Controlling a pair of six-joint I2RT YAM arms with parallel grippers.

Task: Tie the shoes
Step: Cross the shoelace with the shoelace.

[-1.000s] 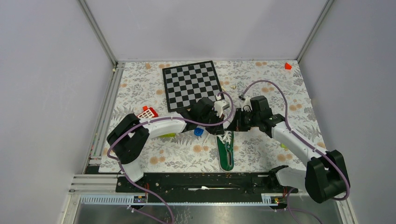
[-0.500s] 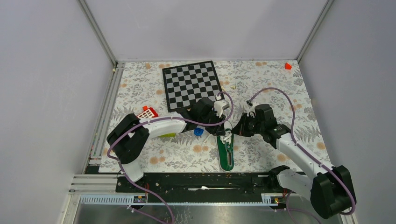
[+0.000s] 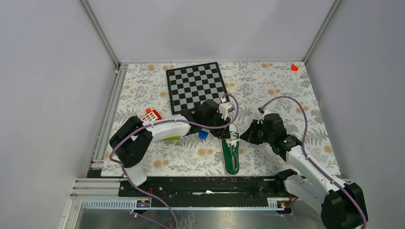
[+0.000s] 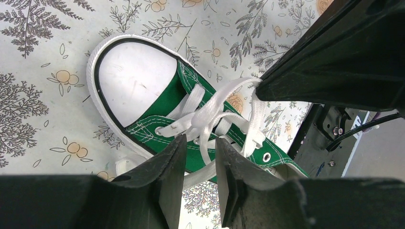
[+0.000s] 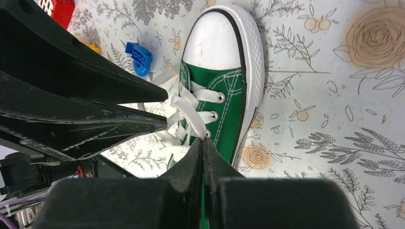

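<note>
Near the front middle of the flowered table [image 3: 191, 157], the green sneaker [image 3: 232, 160] lies flat with its toe cap pointing away from the arm bases, and both of your grippers hang over its laced front. Your right gripper [image 5: 203, 142] is pressed together on a strand of the white lace [image 4: 210, 112], which arches in a slack loop from the eyelets up to its tips. Your left gripper [image 4: 198, 160] has its fingers a little apart, and another strand runs down through the gap. From the wrist view that strand looks loose rather than pinched. My read is that you are partway into the knot, with no bow formed yet. Take up the right side's slack evenly so the shoe neither slides nor lifts. Centre the left fingers on a single strand before closing, because several strands cross just beside them and catching two would jam the knot. Pull low and sideways, away from the blue block [image 5: 139, 56] near the toe.
</note>
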